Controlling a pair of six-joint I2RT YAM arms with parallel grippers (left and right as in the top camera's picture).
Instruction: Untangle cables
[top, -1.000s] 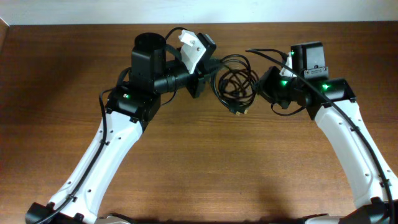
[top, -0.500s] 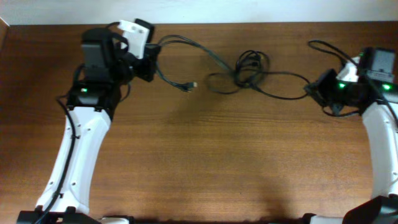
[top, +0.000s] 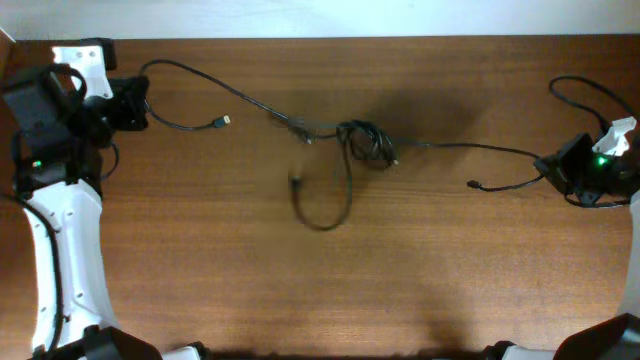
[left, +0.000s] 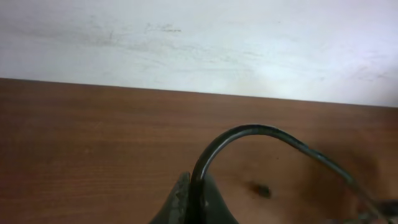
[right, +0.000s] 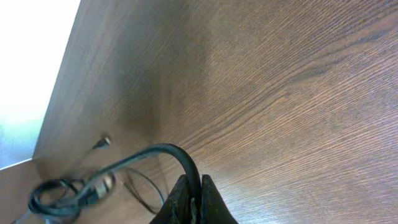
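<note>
The thin black cables are stretched across the back of the wooden table, still knotted together in a small tangle at the middle, with one loop hanging toward me. My left gripper at the far left is shut on one cable, whose free plug end lies close by. My right gripper at the far right is shut on another cable, whose plug end lies to its left. The tangle also shows in the right wrist view.
The pale wall runs along the table's back edge. A thicker black arm cable loops over the table by the right arm. Bare wood fills the front half.
Both arms have pulled far apart, left to the left edge, right to the right edge. The bundled cables have stretched from a compact coil into long lines with a small knot left.
</note>
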